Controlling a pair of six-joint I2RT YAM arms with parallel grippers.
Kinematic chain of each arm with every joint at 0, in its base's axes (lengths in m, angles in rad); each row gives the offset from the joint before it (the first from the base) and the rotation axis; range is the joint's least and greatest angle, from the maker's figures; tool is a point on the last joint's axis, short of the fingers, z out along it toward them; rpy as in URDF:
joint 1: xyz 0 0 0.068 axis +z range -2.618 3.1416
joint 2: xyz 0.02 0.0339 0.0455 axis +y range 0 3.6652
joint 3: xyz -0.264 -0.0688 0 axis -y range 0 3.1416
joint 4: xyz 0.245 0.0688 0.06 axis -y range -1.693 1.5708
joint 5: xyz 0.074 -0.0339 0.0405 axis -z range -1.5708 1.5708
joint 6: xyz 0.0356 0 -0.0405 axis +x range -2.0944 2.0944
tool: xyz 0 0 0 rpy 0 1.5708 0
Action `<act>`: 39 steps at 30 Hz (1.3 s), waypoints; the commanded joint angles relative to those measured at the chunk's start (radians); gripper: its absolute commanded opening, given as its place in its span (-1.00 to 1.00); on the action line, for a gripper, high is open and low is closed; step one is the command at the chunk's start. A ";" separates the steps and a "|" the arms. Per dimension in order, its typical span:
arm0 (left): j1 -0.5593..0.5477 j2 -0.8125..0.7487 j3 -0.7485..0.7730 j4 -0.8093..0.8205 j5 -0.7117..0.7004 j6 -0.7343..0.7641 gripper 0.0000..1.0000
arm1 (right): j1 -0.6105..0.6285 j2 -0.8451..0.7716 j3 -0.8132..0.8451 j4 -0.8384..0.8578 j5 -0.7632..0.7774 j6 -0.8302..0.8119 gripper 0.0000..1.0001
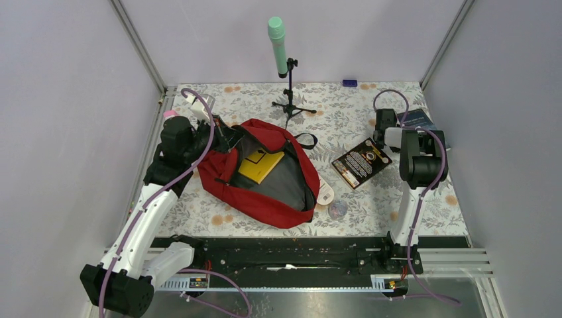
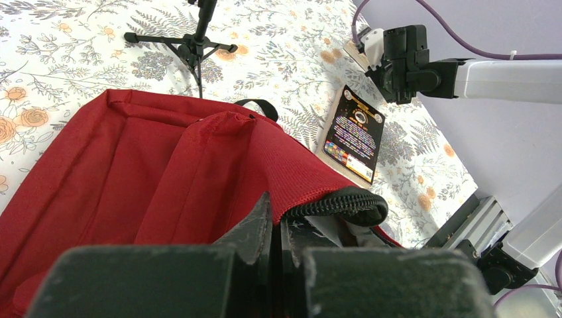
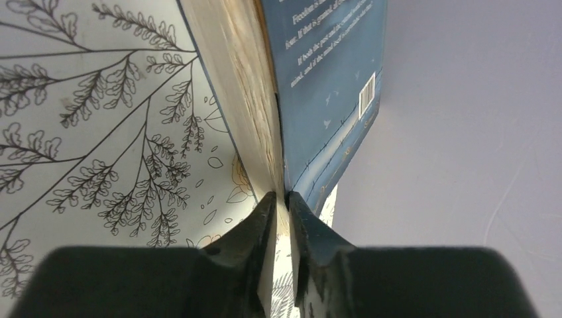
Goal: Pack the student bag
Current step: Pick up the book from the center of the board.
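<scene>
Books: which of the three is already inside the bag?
The yellow book, lying inside the open student bag. The black book lies on the table beside it; the blue book is between the right jaws.

Right gripper (image 3: 281,199): you see your two dark fingers at 6 o'clock, pinched tight on the thin edge of the book.
Book (image 3: 325,79): it has a blue cover and runs from your fingers up to 12 o'clock.
Pages (image 3: 238,86): cream, on the 9 o'clock side of the cover.
Barcode (image 3: 366,95): small and white, on the cover near 1 o'clock.
Cloth (image 3: 99,132): white with leafy twigs, at 9 o'clock.
Wall (image 3: 464,132): plain pale purple, at 3 o'clock.
</scene>
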State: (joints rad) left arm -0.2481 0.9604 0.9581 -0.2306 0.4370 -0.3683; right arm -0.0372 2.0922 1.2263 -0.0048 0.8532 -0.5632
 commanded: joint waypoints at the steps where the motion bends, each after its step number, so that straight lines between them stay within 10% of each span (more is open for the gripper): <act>1: 0.009 -0.011 0.013 0.109 0.029 -0.014 -1.00 | -0.009 0.012 0.038 -0.027 0.017 0.023 -0.83; 22: 0.017 -0.017 0.011 0.114 0.039 -0.020 -1.00 | 0.123 -0.178 0.025 -0.174 -0.087 0.243 -1.00; 31: 0.020 -0.037 0.010 0.113 0.034 -0.014 -1.00 | -0.032 -0.257 0.093 -0.330 -0.168 0.603 0.36; 39: 0.020 -0.008 0.008 0.114 0.032 -0.014 -1.00 | -0.266 -0.261 0.134 -0.451 -0.503 0.883 0.97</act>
State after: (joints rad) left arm -0.2371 0.9565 0.9546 -0.2253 0.4458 -0.3752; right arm -0.2249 1.8317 1.3106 -0.3622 0.5339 0.1280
